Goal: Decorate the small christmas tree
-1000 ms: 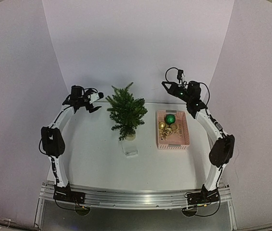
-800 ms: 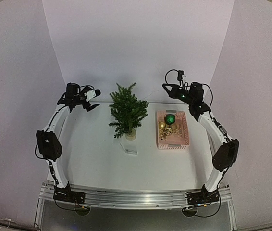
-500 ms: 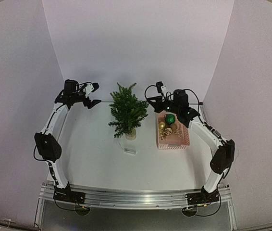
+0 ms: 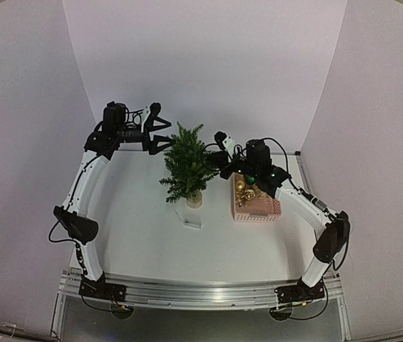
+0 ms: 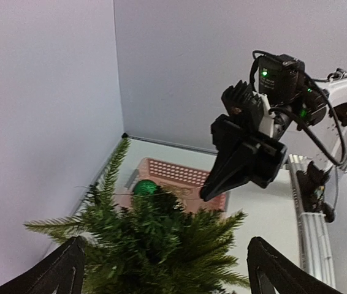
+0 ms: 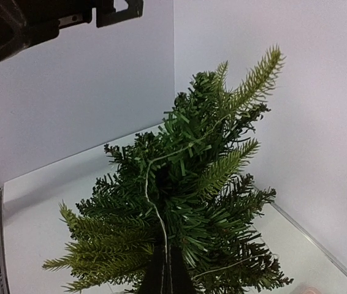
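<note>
Currently the right gripper [image 6: 161, 277] is pinched closed at the tree's right flank. A thin pale wire [image 6: 147, 184] runs from its tips up over the branches, so I read it as gripping that wire. The contact itself sits at the frame edge, so I'm not fully sure.

The left gripper [image 5: 166, 257] is spread wide with nothing in it, hovering at the crown from the left.

The small christmas tree [image 4: 185, 165], a dark-green bushy artificial fir in a pale pot, stands at far centre of the white table [image 4: 137, 235], between the two grippers. A pink plastic mesh basket [image 4: 275, 207] sits just right of it, holding a shiny green bauble [image 5: 144, 187] and gold ornaments [image 4: 243, 187]. A small clear box [image 4: 193, 223] lies just on the near side of the pot. It looks wired to the tree, but I can't confirm that.

My read of the step is draping the wire round the tree. To do it well:
- Keep the pinch and feed the wire with slack; the tree looks light and will likely tip if dragged.
- Lay the wire into the branches, not across the needle tips, or it will probably slide off.
- Close the left gripper on the top stem to steady the tree before the right pulls.
- The grippers are close together over the crown, so move one at a time.
- Watch the lead to the box, since tension there could pull the pot over.
</note>
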Controlling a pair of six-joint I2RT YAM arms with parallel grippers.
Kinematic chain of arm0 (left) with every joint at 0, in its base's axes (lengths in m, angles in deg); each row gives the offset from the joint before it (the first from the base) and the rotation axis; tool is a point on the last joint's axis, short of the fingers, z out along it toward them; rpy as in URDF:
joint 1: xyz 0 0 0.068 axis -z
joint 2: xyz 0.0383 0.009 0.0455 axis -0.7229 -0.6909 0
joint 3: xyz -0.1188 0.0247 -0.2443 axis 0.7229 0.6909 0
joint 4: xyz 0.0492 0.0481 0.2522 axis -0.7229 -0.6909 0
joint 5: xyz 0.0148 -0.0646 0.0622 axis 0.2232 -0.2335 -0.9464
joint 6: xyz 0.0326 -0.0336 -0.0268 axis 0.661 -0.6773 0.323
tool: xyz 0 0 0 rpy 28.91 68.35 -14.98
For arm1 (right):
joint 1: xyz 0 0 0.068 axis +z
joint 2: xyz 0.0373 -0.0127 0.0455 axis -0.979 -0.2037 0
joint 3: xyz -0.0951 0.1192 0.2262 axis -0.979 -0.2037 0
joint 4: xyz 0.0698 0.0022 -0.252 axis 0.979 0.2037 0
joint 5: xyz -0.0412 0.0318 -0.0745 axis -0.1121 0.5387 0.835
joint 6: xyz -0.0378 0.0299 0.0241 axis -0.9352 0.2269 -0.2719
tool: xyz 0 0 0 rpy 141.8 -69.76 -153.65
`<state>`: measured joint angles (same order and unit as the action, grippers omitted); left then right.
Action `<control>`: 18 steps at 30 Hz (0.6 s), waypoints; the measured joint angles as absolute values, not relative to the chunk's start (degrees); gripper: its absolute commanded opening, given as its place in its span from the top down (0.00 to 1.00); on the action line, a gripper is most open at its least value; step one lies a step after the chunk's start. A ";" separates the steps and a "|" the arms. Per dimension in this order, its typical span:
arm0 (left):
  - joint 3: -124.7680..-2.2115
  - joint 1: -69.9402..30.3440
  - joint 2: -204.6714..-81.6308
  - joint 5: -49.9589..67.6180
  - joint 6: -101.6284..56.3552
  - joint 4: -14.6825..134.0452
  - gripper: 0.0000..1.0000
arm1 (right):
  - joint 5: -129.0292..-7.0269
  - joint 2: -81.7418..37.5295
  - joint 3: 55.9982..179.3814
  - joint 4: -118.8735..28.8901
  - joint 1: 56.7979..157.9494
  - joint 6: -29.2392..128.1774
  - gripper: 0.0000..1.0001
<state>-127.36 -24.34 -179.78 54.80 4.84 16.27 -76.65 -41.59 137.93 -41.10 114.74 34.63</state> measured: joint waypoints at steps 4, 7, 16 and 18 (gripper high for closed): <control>-126.37 -22.35 -179.88 56.44 -4.53 19.12 0.26 | -74.78 -41.08 137.07 -43.66 114.74 34.02 1.00; -124.71 -20.77 -179.95 57.28 -9.58 21.91 0.27 | -73.14 -41.08 136.77 -45.79 114.74 34.76 1.00; -116.45 -16.44 -180.97 57.52 -24.95 37.18 0.24 | -69.80 -40.91 135.98 -50.08 114.74 39.89 1.00; -114.82 -16.18 -181.49 56.77 -28.35 41.08 0.20 | -69.85 -40.54 134.42 -51.14 114.74 40.37 1.00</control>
<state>-114.82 -16.18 -181.49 56.77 -28.35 41.08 -69.85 -40.54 134.42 -51.14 114.74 40.37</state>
